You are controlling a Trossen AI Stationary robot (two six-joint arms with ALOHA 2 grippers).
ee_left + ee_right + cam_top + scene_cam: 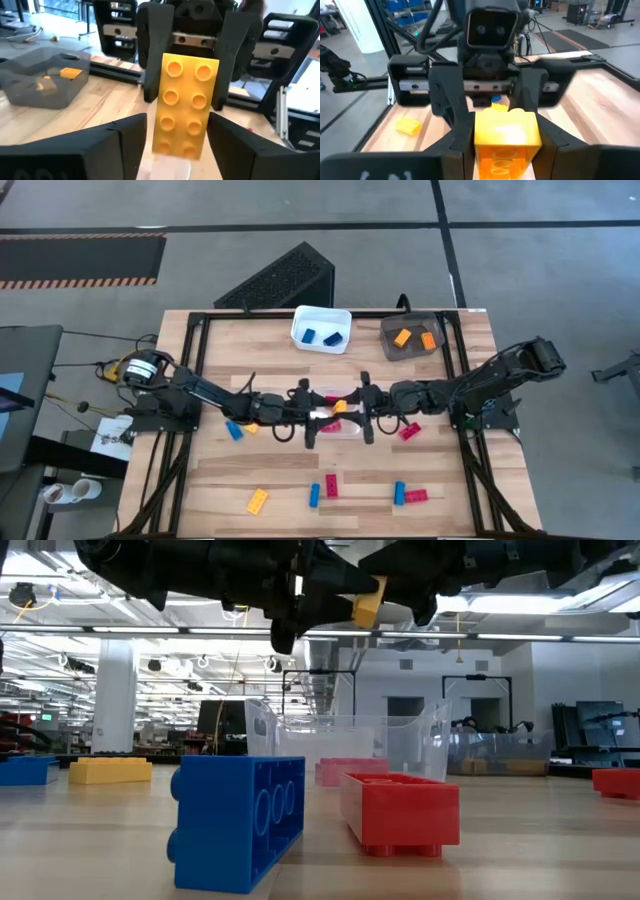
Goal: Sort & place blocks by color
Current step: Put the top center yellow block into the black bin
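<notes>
Wooden table in a large workshop, two robot arms meeting at its centre over a clear bin.
The right gripper pinches a yellow-orange block; the left gripper is spread around its other end, seemingly a handover. Loose blocks lie toward 6 o'clock. Toward 12 o'clock, a white bin holds blue, a grey bin orange.
</notes>
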